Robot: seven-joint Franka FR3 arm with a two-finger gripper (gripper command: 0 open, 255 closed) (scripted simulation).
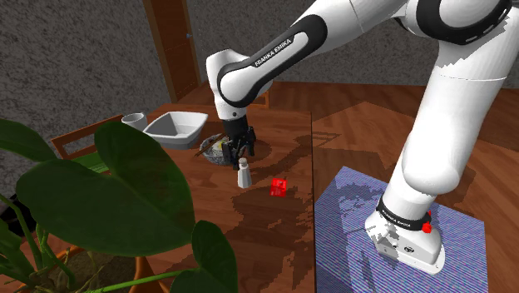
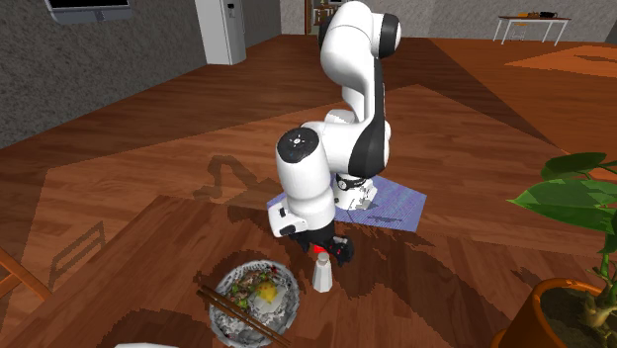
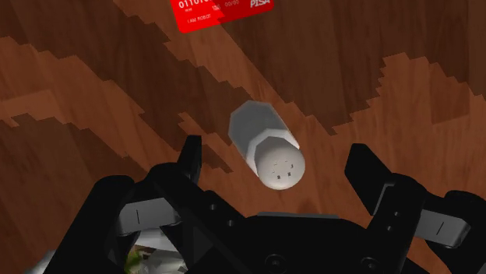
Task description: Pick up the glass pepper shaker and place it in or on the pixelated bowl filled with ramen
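Grey-white pepper shaker [image 1: 244, 173], red card [image 1: 279, 186], black claw [image 3: 276, 153], purple-striped stand [image 1: 349, 218], brown table [image 1: 274, 237]

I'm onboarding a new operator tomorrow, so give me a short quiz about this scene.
1. True or false: the gripper's jaws are shut on the pepper shaker.
2. The shaker stands: A upright on the wooden table, B tipped over, C on the floor.
3. Fill in: across the ramen bowl lie two ___.
Key: 1 false, they stand open, not touching it; 2 A; 3 chopsticks.
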